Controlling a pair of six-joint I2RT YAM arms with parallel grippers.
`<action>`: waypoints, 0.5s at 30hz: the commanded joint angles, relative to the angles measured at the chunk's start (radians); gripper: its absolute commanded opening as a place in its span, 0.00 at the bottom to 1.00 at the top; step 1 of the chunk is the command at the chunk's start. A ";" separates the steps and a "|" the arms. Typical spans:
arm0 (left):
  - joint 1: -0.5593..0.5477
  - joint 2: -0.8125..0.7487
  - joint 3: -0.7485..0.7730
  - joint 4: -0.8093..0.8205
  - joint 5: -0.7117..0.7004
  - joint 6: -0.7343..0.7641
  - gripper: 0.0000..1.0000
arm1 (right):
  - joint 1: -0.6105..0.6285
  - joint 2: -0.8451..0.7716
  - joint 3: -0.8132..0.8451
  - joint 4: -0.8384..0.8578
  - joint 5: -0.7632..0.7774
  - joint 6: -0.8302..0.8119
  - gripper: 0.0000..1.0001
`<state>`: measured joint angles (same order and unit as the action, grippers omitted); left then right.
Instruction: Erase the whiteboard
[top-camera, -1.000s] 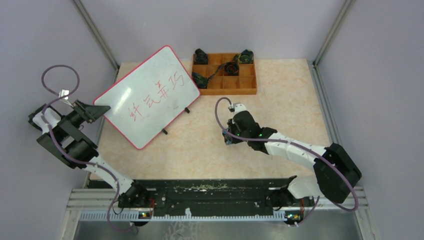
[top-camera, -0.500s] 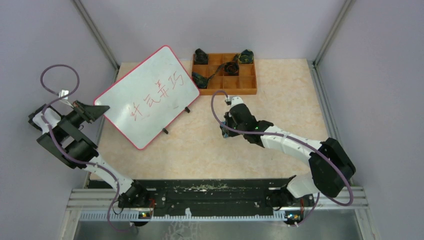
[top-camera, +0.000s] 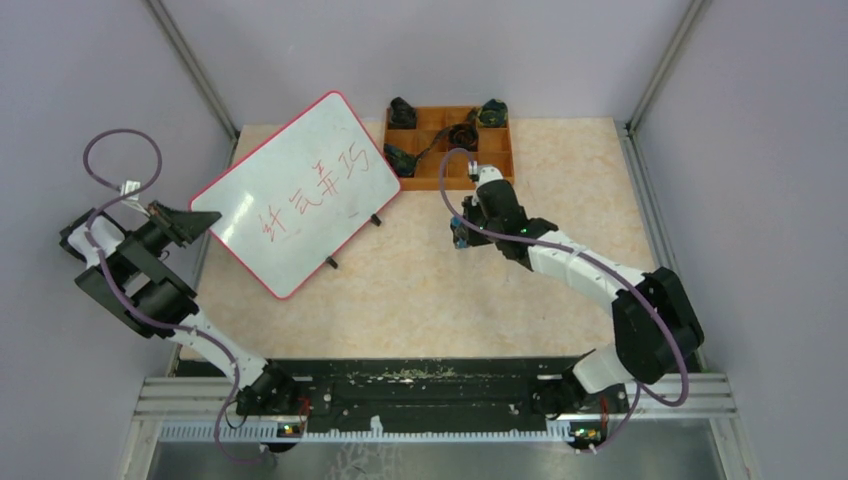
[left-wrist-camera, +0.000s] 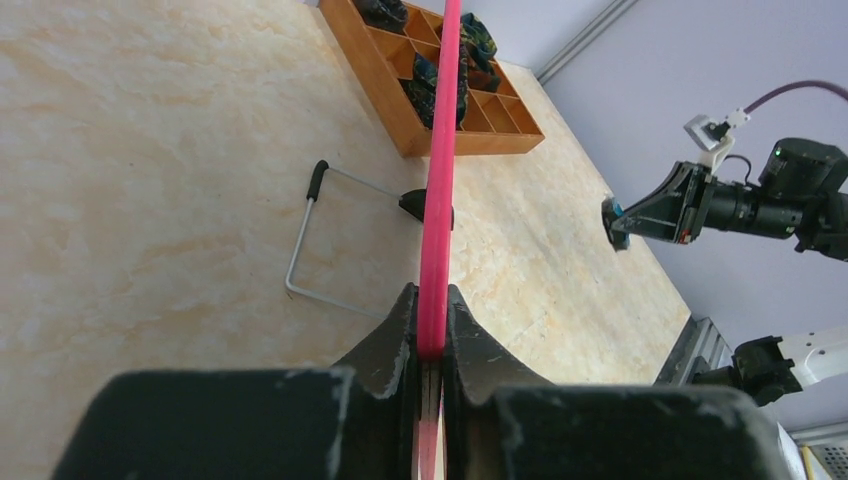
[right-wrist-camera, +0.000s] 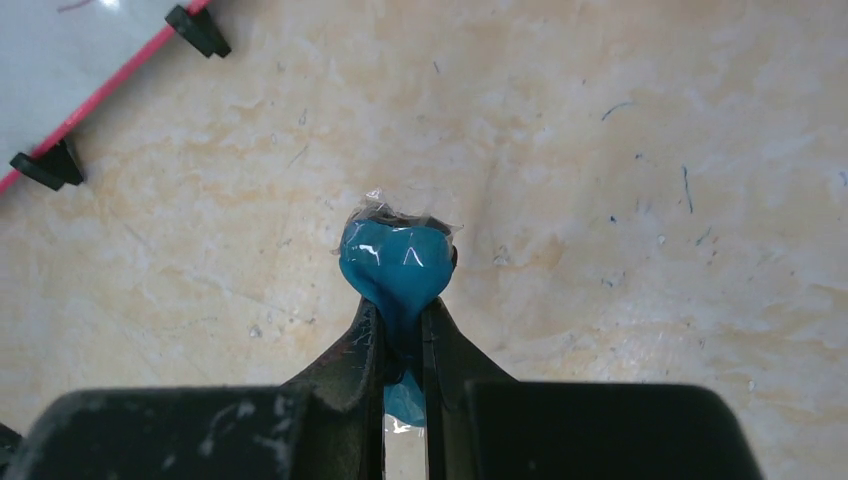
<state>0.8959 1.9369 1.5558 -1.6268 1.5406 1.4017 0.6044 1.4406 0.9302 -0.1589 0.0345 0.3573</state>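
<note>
Both my tools are clamped, the left on the whiteboard, the right on a blue wad.

The beige marbled bench (top-camera: 560, 300) carries everything. The whiteboard (top-camera: 300, 190) sits over its far left part, turned on the diagonal, with red handwriting (top-camera: 312, 190) across its face. The brown wooden tray (top-camera: 505, 150) lies just beyond the board's right corner, with dark items in some compartments. My left tool (top-camera: 205, 218) pinches the board's red rim (left-wrist-camera: 440, 180) at its left edge, fingers tight on both sides. My right tool (top-camera: 460, 238) hangs over the middle of the bench, near the tray's front wall and apart from the board. Its fingers squeeze a small blue wad (right-wrist-camera: 395, 262) edged with clear film. Two black feet (right-wrist-camera: 197, 30) line the board's near edge.
</note>
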 joint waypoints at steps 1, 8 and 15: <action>0.025 -0.033 0.012 0.214 -0.025 0.033 0.00 | -0.014 0.022 0.113 0.084 -0.037 -0.044 0.00; 0.025 -0.053 -0.024 0.214 -0.038 0.059 0.00 | -0.018 0.262 0.400 0.033 -0.081 -0.069 0.00; 0.025 -0.071 -0.042 0.215 -0.049 0.063 0.00 | -0.017 0.472 0.617 0.130 -0.134 -0.130 0.00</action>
<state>0.8883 1.9064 1.5066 -1.5703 1.5490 1.4193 0.5865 1.8301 1.4269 -0.1112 -0.0547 0.2779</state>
